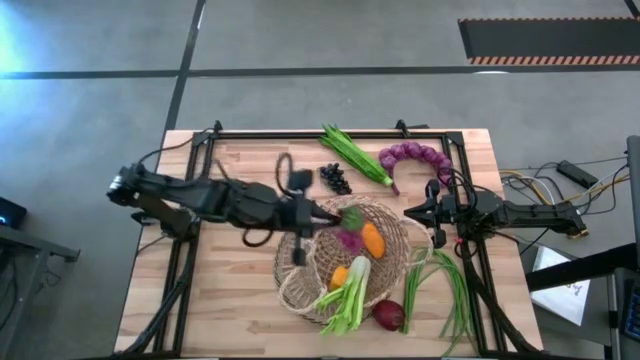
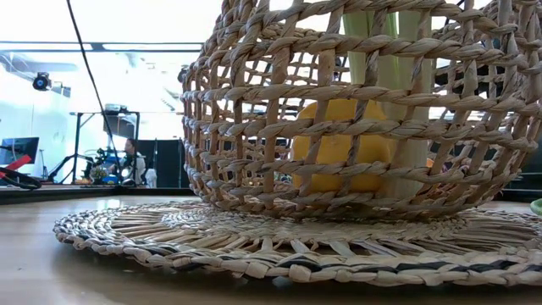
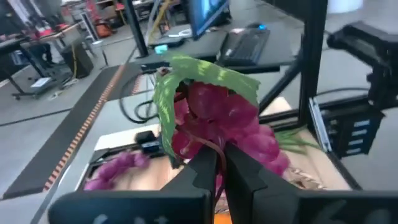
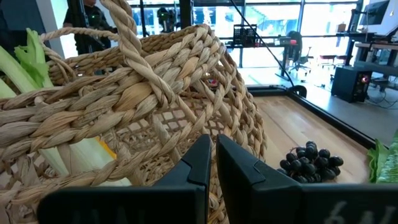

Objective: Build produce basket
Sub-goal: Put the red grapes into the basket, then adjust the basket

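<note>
At the near edge of the pale wooden surface [image 1: 240, 300] lie a red onion [image 1: 389, 315] and a bundle of thin green beans [image 1: 452, 285], just outside the large round tan woven wicker basket [image 1: 310, 285]. Inside it rest a pale-stemmed leek [image 1: 350, 295] and two smooth orange peppers [image 1: 372, 238]. The right gripper [image 1: 436, 213] is shut just beside the basket's rim, which looks stiff yet springy and is best taken by its thick braided edge. Over the basket's far side, the left gripper [image 3: 219, 163] is clamped on the stem of a bunch of purple grapes [image 3: 219, 121] with a green leaf; they look light but lumpy and likely to swing, so the stem seems the surest hold. Beyond lie dark grapes [image 1: 335, 178], green okra-like pods [image 1: 355, 155] and a purple string of onions [image 1: 415, 156].
</note>
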